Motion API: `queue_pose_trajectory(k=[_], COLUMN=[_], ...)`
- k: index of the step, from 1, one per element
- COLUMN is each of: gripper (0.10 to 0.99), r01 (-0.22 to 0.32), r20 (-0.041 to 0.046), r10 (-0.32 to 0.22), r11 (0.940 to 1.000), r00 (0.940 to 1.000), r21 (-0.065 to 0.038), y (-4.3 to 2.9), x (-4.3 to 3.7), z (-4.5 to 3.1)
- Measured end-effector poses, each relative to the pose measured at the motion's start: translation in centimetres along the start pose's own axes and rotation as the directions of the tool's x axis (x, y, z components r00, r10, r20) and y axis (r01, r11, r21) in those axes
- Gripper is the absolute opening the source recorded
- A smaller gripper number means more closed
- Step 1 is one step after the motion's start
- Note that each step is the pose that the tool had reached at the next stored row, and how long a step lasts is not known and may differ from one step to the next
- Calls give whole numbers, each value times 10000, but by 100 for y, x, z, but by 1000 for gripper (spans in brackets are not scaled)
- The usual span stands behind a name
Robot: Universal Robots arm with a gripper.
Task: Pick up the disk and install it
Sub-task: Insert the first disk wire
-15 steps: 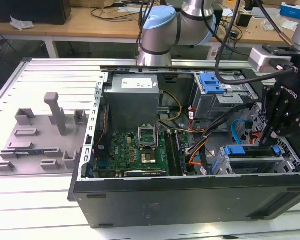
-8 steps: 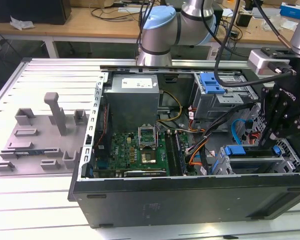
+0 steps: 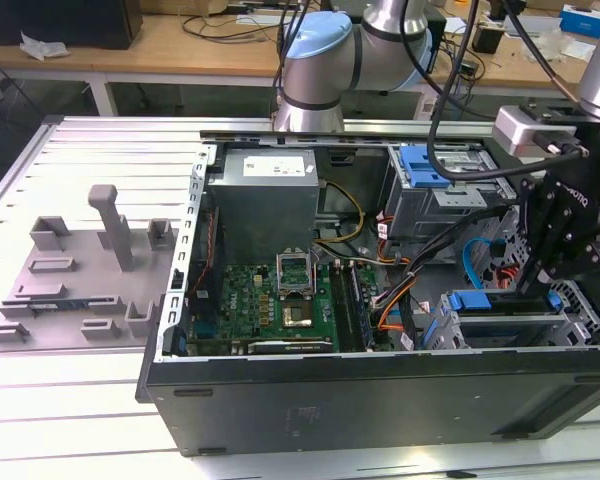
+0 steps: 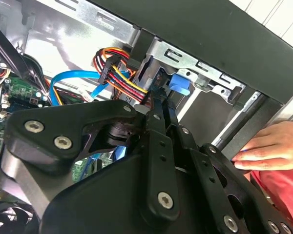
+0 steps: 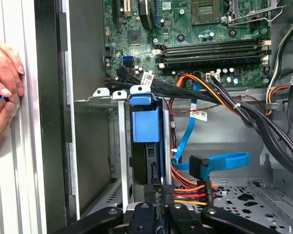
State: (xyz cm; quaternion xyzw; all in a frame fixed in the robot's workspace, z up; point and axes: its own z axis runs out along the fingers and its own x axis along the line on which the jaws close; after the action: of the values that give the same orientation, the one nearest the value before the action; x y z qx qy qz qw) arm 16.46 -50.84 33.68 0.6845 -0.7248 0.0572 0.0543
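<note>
The disk [image 5: 147,163] stands on edge in the drive bay of the open computer case, its blue carrier [image 5: 145,124] along one end. In the exterior view the carrier's blue top [image 3: 472,300] shows in the bay at the case's near corner, on the exterior view's right. My gripper [image 5: 160,191] is shut, its tips right at the disk's end beside the power plug; whether they touch it I cannot tell. In the exterior view my gripper [image 3: 532,285] reaches down into that bay. In the second wrist view my gripper [image 4: 161,100] points at a blue tab [image 4: 178,85].
Orange, red and yellow power wires [image 5: 185,194] and a blue data cable [image 5: 219,161] lie close to the fingers. A person's hands are beside the case's outer wall [image 4: 219,44]. The motherboard [image 3: 270,300] fills the case's middle. A grey fixture [image 3: 80,270] lies at the exterior view's left.
</note>
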Motion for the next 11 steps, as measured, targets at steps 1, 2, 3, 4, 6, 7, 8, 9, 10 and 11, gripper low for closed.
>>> queue_pose_trajectory(k=[1, 2, 3, 4, 6, 7, 8, 9, 10, 11], gripper=[165, 165, 173, 173, 302, 302, 302, 302, 302, 302], r01=[21, 38, 59, 79, 97, 101, 104, 107, 111, 119], r20=[-1, -2, 1, 4, 4, 2, 4, 3, 2, 3], r10=[-21, -38, -59, -79, -97, -101, -104, -107, -111, -119], r11=[10000, 10000, 10000, 10000, 10000, 9999, 9999, 9999, 9999, 9999], r00=[10000, 10000, 10000, 10000, 10000, 9999, 9999, 9999, 9999, 9999], r21=[3, 6, 10, 12, 15, 15, 16, 18, 19, 23], y=[0, 0, 0, 0, 0, 0, 0, 0, -1, -1], x=[0, -1, -1, -1, 0, 2, 4, 7, 10, 17], z=[4, 6, 8, 9, 0, -13, -25, -42, -60, -105])
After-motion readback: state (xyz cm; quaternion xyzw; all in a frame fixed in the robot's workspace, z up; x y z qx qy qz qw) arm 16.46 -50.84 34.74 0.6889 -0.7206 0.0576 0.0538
